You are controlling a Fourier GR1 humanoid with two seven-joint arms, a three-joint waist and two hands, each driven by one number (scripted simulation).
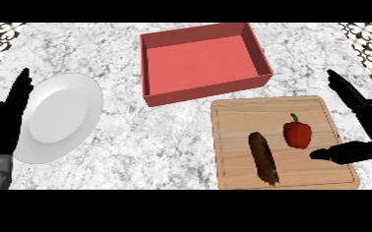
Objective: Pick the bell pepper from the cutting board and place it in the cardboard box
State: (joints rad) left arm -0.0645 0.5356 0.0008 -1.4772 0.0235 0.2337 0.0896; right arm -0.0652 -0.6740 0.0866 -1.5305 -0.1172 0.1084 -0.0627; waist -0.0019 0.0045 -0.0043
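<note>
On the marbled tabletop (145, 137), items as follows.

Cutting board (240, 172): pale wood, lower right of the head view. Carries two things: a red bell pepper (298, 134) on its right half, and a dark brown elongated item (263, 158), unidentified, just beside the pepper toward the left, apart from it.

Bell pepper: long axis roughly upright in the view, green stem pointing away from the robot. It lies just to the left of the right hand (347, 152), near but not touching.

Right hand: enters at the right edge, spread over the board's right rim. Thumb tip points left toward the pepper's lower side; fingers (347, 92) extend straight, up and left past the board's far corner. Wide open, holding nothing. Judged by far the nearer hand and set for a sideways closing grasp.

Cardboard box (196, 92): red-toned, open-topped, beyond the board and to its left.

White plate (58, 115): left side.

Left hand (15, 113): left edge, fingers straight, resting, holding nothing, well apart from the pepper.
</note>
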